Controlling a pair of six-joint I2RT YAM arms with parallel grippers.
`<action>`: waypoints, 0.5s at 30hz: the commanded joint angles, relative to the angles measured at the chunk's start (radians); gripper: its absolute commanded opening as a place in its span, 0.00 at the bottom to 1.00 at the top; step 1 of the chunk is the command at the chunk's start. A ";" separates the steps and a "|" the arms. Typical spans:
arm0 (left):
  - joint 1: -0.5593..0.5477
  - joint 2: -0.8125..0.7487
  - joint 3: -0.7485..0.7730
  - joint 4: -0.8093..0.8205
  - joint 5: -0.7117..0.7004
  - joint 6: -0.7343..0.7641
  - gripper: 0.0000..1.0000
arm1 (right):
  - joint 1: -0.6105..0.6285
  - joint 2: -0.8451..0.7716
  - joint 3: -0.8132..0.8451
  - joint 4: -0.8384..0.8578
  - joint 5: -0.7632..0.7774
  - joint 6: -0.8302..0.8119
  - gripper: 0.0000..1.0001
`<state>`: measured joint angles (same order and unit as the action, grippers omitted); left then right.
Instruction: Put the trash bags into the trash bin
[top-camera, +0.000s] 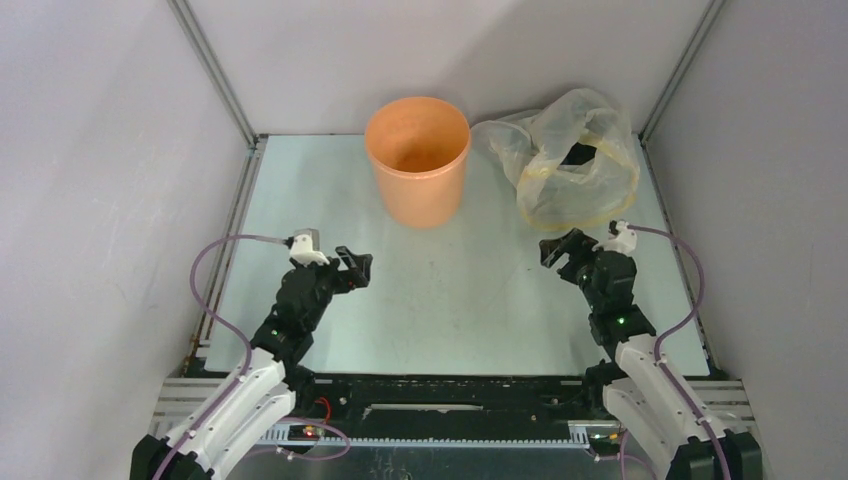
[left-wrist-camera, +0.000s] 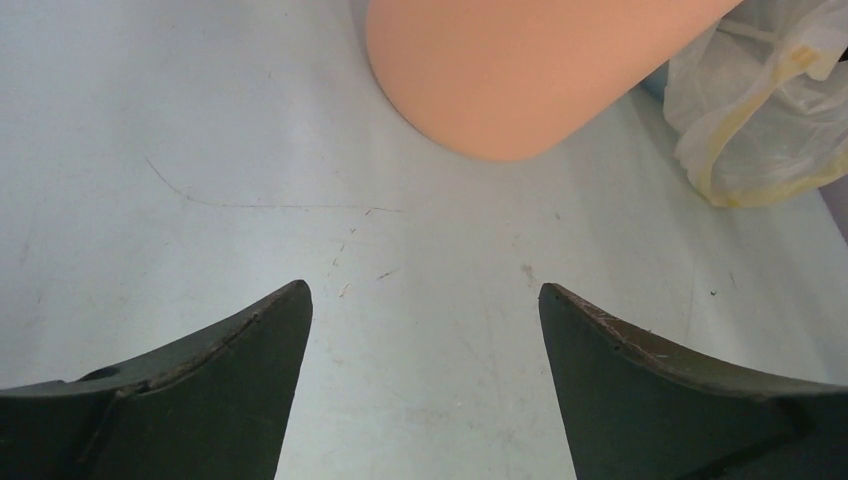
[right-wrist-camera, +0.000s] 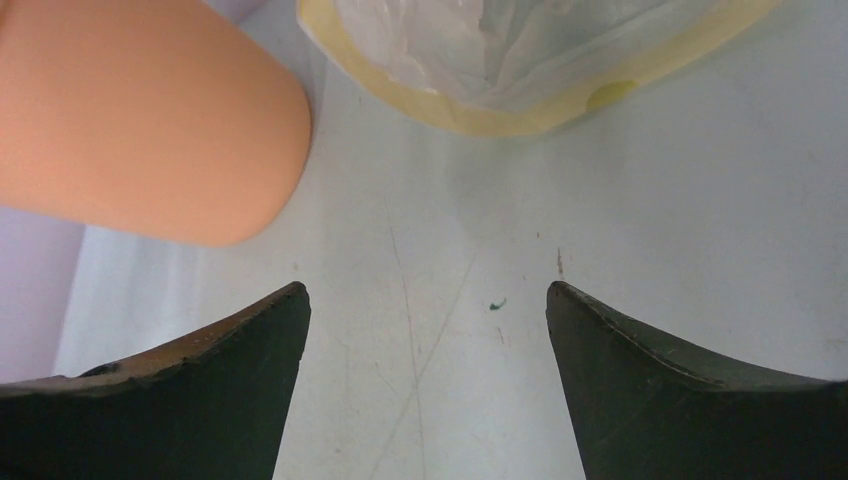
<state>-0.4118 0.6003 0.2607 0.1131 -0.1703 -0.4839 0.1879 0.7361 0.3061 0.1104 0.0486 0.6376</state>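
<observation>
left claw (top-camera: 356, 264) released | right claw (top-camera: 561, 250) released | bin (top-camera: 417, 165) upright | black bag (top-camera: 578, 155) inside yellowish bag (top-camera: 562, 196)

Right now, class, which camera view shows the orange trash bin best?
The top external view: the trash bin appears whole, upright, its open rim and inside visible. Both wrist views show only a cropped stretch of its orange wall: top centre in the left, upper left in the right.
</observation>
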 joint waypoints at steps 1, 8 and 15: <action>0.001 0.001 -0.001 0.083 0.040 0.030 0.90 | -0.021 0.038 0.068 0.137 0.019 0.068 0.91; 0.001 -0.006 -0.016 0.121 0.133 0.047 0.91 | -0.002 0.308 0.283 0.134 0.099 0.121 0.93; 0.001 -0.031 -0.041 0.174 0.215 0.055 0.95 | 0.045 0.546 0.484 0.183 0.280 0.163 0.92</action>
<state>-0.4118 0.5835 0.2329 0.2165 -0.0284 -0.4595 0.2157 1.1778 0.6636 0.2317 0.1967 0.7521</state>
